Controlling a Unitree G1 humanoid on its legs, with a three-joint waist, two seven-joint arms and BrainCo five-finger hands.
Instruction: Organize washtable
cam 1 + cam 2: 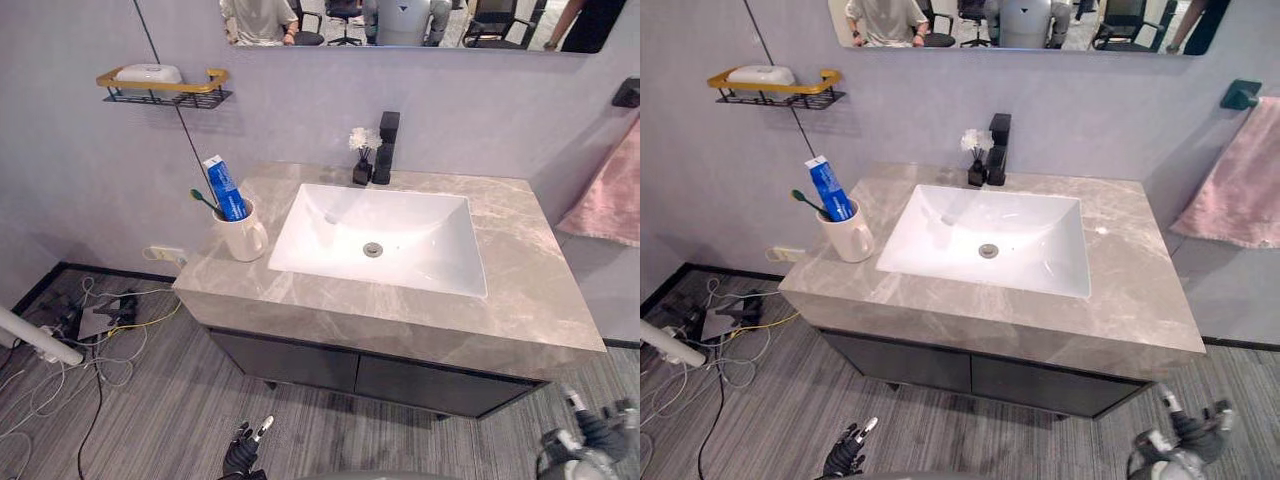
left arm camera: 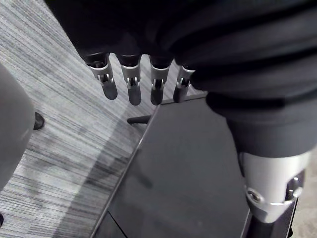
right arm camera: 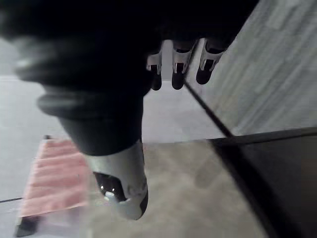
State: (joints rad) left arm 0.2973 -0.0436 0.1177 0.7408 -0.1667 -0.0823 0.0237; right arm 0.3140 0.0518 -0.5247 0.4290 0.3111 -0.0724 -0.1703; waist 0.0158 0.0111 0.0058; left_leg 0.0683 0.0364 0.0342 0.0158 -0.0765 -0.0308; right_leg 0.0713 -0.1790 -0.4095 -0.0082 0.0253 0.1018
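Note:
The washtable has a grey marble top (image 1: pixel 520 270) with a white sink (image 1: pixel 410 215) set into it. At its left end stands a white mug (image 1: pixel 243 238) holding a blue toothpaste tube (image 1: pixel 225 187) and a green toothbrush (image 1: pixel 205 201). Behind the sink are a black faucet (image 1: pixel 386 147) and a small black vase (image 1: pixel 362 172) with white flowers. My left hand (image 1: pixel 245 450) hangs low in front of the dark cabinet, fingers (image 2: pixel 133 84) straight and empty. My right hand (image 1: pixel 590 440) hangs low at the right, its fingers (image 3: pixel 178 69) relaxed and empty too.
A gold-railed wire shelf (image 1: pixel 165 92) on the wall holds a white soap (image 1: pixel 148 74). A pink towel (image 1: pixel 612 195) hangs at the right. Loose cables (image 1: pixel 90 330) lie on the floor at the left. A mirror (image 1: pixel 400 25) is above the faucet.

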